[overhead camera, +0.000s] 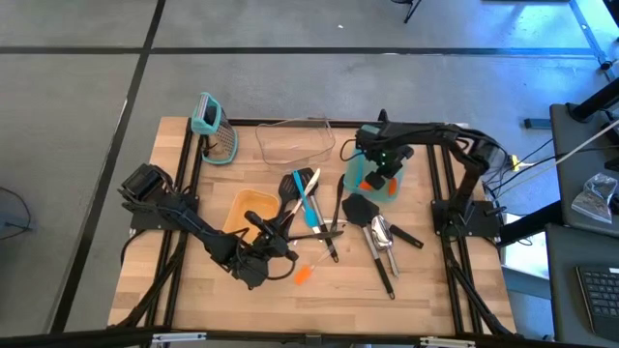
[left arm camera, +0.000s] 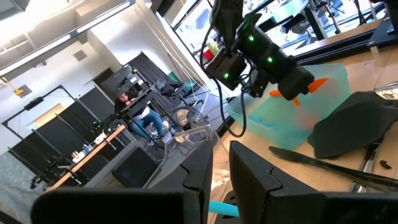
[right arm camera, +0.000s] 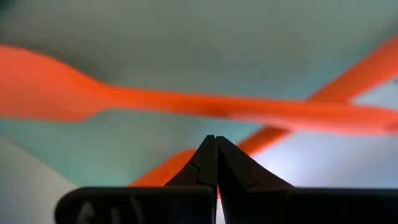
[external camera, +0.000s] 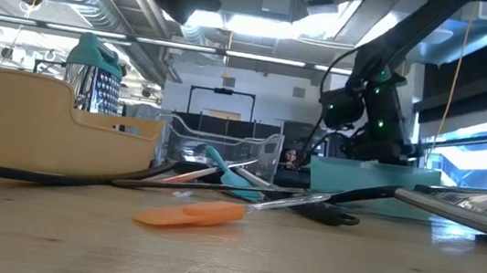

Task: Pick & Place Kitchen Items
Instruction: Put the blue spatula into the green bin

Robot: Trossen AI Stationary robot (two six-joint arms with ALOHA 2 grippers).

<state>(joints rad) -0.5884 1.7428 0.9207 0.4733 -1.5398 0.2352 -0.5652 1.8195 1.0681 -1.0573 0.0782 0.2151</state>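
**Right arm's fingers shut inside teal bin, nothing in them; left arm high over utensil heap**

Right gripper [overhead camera: 380, 180] sits down in the teal bin [overhead camera: 395, 189] at the table's right-rear, fingers [right arm camera: 214, 163] pressed fully together w/ no gap. Wrist view shows two orange spatulas [right arm camera: 186, 102] lying on the bin floor just past the tips, not between them, so the grip looks empty. Left gripper [overhead camera: 259, 266] hangs high above the near-left edge of the pile, beside the yellow bin [overhead camera: 239, 207]; its fingers [left arm camera: 249, 171] stand a narrow slot apart, and whether they pinch anything can't be told.

Rest of the kitchen items are mid-table: black turner [overhead camera: 360, 210], silver scoop [overhead camera: 383, 235], teal spatula [overhead camera: 308, 196], and a loose orange spatula [overhead camera: 306, 275] near the front edge.

Risks, as judged: a straight lift w/ shut fingers comes up bare, or the tips may nudge a spatula handle and tip it over the bin wall. Handles in the heap cross each other, so a pull by the left arm could drag neighbours along, maybe sweeping the loose orange one off the front. The two arms are well apart now, but both reaching into the centre could clash.
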